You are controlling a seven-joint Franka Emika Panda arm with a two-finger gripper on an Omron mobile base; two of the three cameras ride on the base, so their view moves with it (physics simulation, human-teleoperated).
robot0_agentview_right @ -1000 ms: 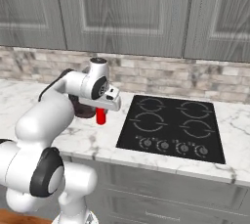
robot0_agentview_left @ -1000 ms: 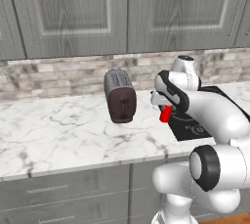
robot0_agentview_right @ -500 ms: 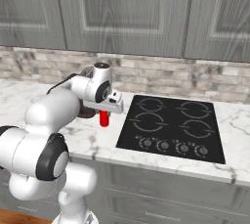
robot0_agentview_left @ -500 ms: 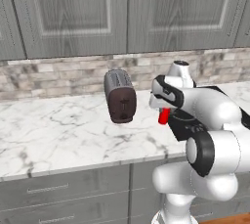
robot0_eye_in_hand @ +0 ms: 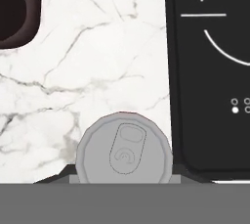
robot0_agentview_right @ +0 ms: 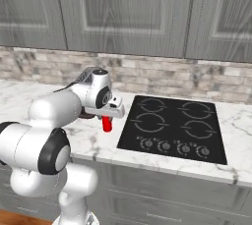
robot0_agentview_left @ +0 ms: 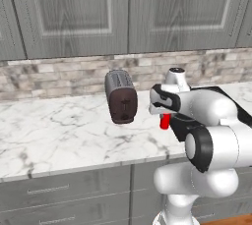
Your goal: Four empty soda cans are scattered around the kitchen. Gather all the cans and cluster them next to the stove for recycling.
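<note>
The pincer (robot0_agentview_right: 106, 120) is gripping a red soda can (robot0_agentview_right: 106, 124), carrying it upright just above the marble table (robot0_agentview_left: 59, 135), close to the left edge of the stove (robot0_agentview_right: 172, 128). The hand view is showing the can's silvery top between the fingertips. To finish well, I judge it should be lowering straight down, keeping the can vertical and off the glass, before letting go. No containers are showing; a toaster (robot0_agentview_left: 121, 96) is standing near the table's back edge.

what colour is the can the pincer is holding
Red with a silvery top: the soda can shows its red side best in the right base view.
</note>
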